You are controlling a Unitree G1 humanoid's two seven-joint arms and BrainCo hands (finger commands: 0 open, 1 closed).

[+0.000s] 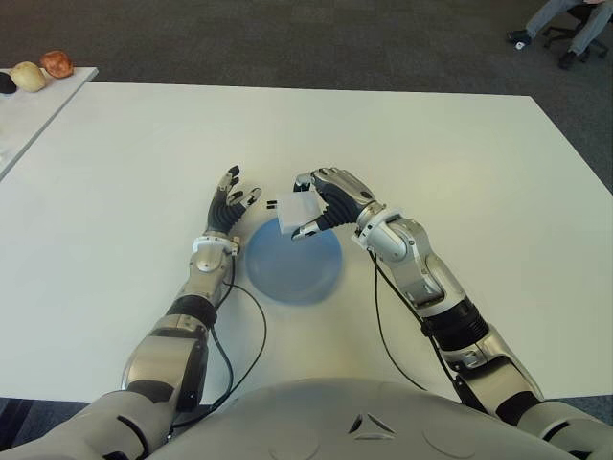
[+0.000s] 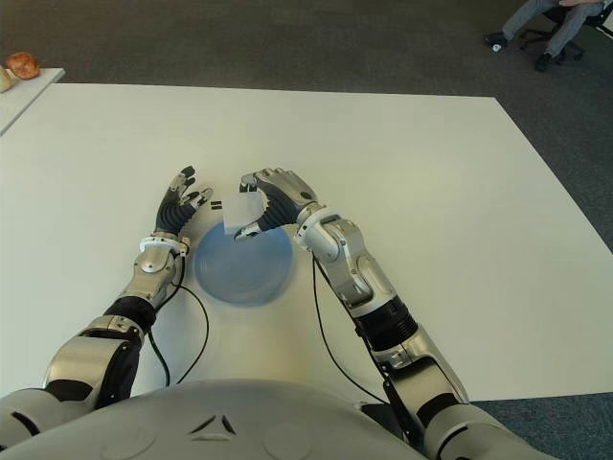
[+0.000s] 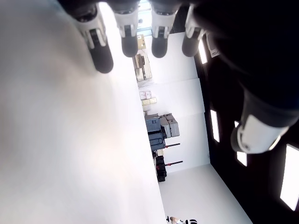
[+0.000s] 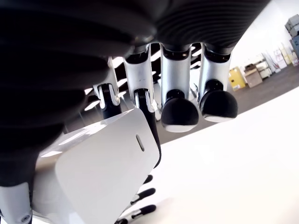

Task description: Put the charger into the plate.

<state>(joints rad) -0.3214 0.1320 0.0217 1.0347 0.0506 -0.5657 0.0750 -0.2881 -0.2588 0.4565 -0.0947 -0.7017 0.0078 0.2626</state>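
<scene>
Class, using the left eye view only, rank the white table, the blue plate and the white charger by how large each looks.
1. White table: largest.
2. Blue plate.
3. White charger: smallest, held in the right robot hand over the plate's far rim, and partly covered by its fingers.

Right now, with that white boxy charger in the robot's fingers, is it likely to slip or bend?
The white boxy charger looks rigid, so bending seems unlikely. Its smooth glossy faces may slip in the right hand. If dropped onto the round blue plate, its flat sides probably won't roll.
</scene>
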